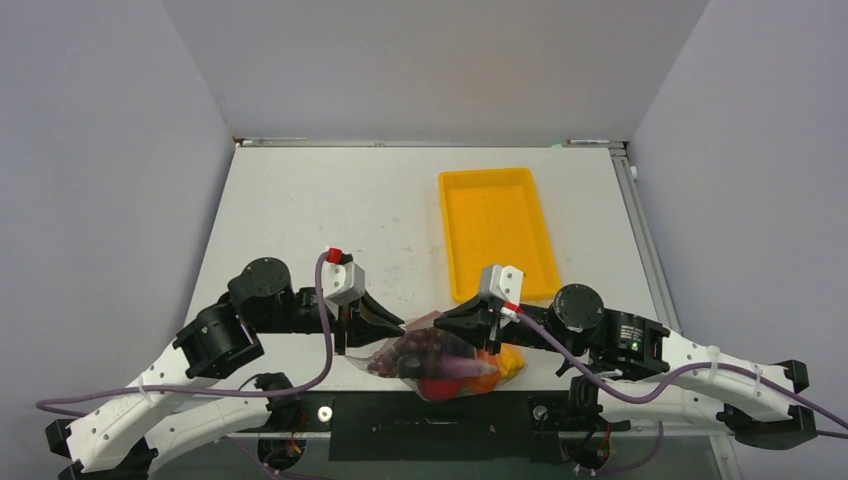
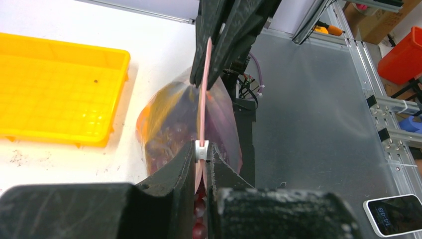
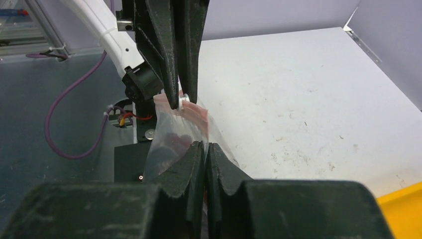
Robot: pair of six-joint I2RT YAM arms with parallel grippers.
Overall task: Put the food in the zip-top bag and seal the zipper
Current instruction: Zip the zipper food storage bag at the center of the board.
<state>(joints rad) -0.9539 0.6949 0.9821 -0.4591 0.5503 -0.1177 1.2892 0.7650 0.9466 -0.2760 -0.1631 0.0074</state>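
Observation:
The zip-top bag (image 1: 440, 362) hangs between both grippers at the table's near edge. The food is inside it: a dark red grape bunch (image 1: 422, 346), a red piece (image 1: 437, 387) and an orange piece (image 1: 500, 365). My left gripper (image 2: 201, 150) is shut on the white slider of the pink-red zipper (image 2: 204, 89). The strip runs taut from there to my right gripper (image 2: 211, 47) ahead. In the right wrist view my right gripper (image 3: 205, 146) is shut on the bag's top edge (image 3: 171, 134), facing the left gripper (image 3: 182, 99). Both grippers also show in the top view, left gripper (image 1: 398, 325) and right gripper (image 1: 447, 318).
A yellow tray (image 1: 497, 230) lies empty on the white table behind the right gripper and shows in the left wrist view (image 2: 54, 89). The black base bar (image 1: 430, 412) sits below the bag. A phone (image 2: 393, 214) and a red box (image 2: 405, 55) lie off the table.

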